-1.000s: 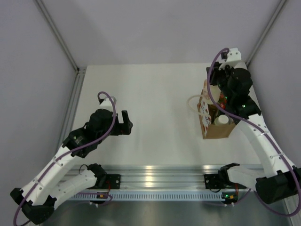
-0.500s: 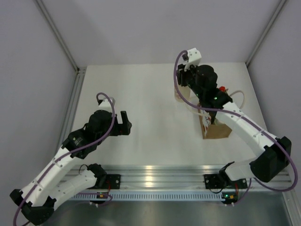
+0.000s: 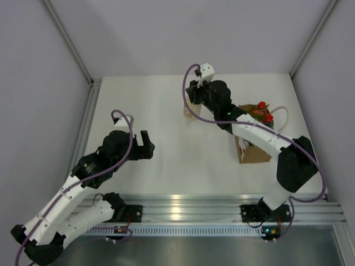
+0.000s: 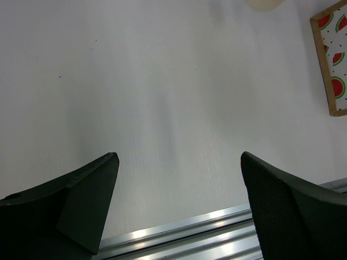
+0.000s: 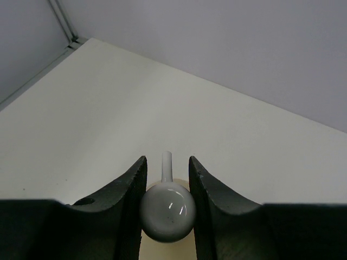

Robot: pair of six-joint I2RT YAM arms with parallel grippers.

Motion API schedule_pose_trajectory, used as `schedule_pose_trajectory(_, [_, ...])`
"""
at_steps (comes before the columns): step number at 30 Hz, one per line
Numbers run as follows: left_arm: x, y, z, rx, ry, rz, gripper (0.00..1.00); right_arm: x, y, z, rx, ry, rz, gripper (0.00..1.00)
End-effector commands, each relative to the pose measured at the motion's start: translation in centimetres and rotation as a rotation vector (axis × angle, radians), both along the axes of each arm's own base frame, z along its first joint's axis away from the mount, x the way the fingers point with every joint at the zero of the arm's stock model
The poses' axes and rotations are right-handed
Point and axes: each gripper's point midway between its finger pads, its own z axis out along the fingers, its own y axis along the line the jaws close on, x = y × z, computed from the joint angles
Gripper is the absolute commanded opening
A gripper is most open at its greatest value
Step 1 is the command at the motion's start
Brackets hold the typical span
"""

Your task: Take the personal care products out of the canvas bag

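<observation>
Extraction step, carry-and-place phase. The right tool (image 5: 167,162) is clenched on the cream bottle (image 5: 168,216), its two fingers pressed against either side of the rounded white cap, with the thin nozzle (image 5: 167,165) projecting forward between the fingertips and the cream body hanging directly beneath. The canvas bag (image 3: 256,152) stands well behind and to one side of this tool, back along its own forearm, so the bottle is fully clear of the bag and held over bare worktop (image 3: 138,100). The bottle's base does not yet touch the surface. Inside the bag mouth a red cap (image 3: 260,105) and a second red cap (image 3: 268,118) are visible, so at least two products appear to be left inside. The left tool (image 4: 179,157) is released, jaws spread wide over bare worktop with nothing between them; the bag's red-printed panel appears far off to its right. The next move probably calls for lowering the bottle until it stands upright, releasing the cap without tipping it, then returning the right tool above the bag mouth for a red-capped bottle.
</observation>
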Motion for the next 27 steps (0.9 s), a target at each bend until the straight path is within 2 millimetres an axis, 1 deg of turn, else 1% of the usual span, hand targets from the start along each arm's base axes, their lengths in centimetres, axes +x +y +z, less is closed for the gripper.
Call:
schedule_pose_trajectory(1, [0.0,0.2,0.3,-0.006,-0.021,0.012,0.98,-0.1,2.7,10.0,0.258,-0.261,0.077,0.00])
schedule_pose_trajectory(2, [0.0,0.2,0.2,-0.006,-0.019,0.011,0.98,0.2,3.0,9.7,0.260,-0.256,0.081,0.00])
schedule_pose_trajectory(3, [0.0,0.3,0.2,-0.005,-0.020,0.012,0.98,0.9,3.5,8.5,0.248,-0.240,0.080,0.00])
schedule_pose_trajectory(4, [0.0,0.2,0.3,-0.007,-0.020,0.013,0.98,1.2,3.7,8.6,0.256,-0.246,0.076,0.00])
schedule_pose_trajectory(5, [0.1,0.2,0.3,-0.007,-0.022,0.012,0.98,1.9,4.1,7.4,0.244,-0.232,0.073,0.00])
schedule_pose_trajectory(7, [0.1,0.2,0.3,-0.007,-0.020,0.013,0.98,2.5,4.6,7.0,0.245,-0.235,0.074,0.00])
schedule_pose_trajectory(8, [0.0,0.2,0.2,-0.005,-0.020,0.012,0.98,3.1,5.1,5.6,0.230,-0.219,0.073,0.00])
schedule_pose_trajectory(9, [0.0,0.2,0.2,-0.005,-0.020,0.011,0.98,3.3,5.4,5.2,0.225,-0.217,0.081,0.00])
schedule_pose_trajectory(10, [0.0,0.2,0.3,-0.006,-0.021,0.012,0.98,3.5,5.7,5.3,0.227,-0.219,0.082,0.00])
schedule_pose_trajectory(11, [0.0,0.3,0.2,-0.005,-0.020,0.012,0.98,4.1,6.1,3.6,0.204,-0.188,0.083,0.00])
schedule_pose_trajectory(14, [0.0,0.2,0.2,-0.006,-0.019,0.013,0.98,4.3,6.7,2.3,0.188,-0.169,0.098,0.00])
schedule_pose_trajectory(16, [0.0,0.2,0.2,-0.008,-0.020,0.012,0.98,4.3,6.5,1.4,0.184,-0.155,0.091,0.00])
schedule_pose_trajectory(18, [0.0,0.1,0.2,-0.009,-0.019,0.007,0.98,4.2,6.5,1.2,0.185,-0.156,0.093,0.02])
schedule_pose_trajectory(19, [0.0,0.1,0.2,-0.007,-0.016,0.006,0.98,4.1,6.5,0.8,0.181,-0.150,0.094,0.16])
schedule_pose_trajectory(21, [0.0,0.0,0.1,-0.005,-0.013,0.004,0.98,4.1,6.4,0.7,0.175,-0.153,0.096,0.38])
schedule_pose_trajectory(22, [0.0,0.0,0.1,-0.007,-0.012,0.002,0.98,4.1,6.4,0.5,0.172,-0.148,0.096,0.53])
schedule_pose_trajectory(24, [0.0,0.0,0.1,-0.007,-0.012,0.000,0.98,3.9,6.3,0.6,0.164,-0.143,0.094,0.63])
schedule_pose_trajectory(25, [0.0,0.0,0.1,-0.007,-0.010,0.000,0.98,4.0,6.2,1.1,0.158,-0.150,0.092,0.75])
schedule_pose_trajectory(26, [0.0,-0.1,0.0,-0.006,-0.009,0.000,0.98,3.9,6.1,1.3,0.152,-0.149,0.092,0.78])
schedule_pose_trajectory(27, [0.1,-0.1,0.2,-0.009,-0.011,0.001,0.98,3.7,5.9,1.9,0.150,-0.154,0.091,0.78])
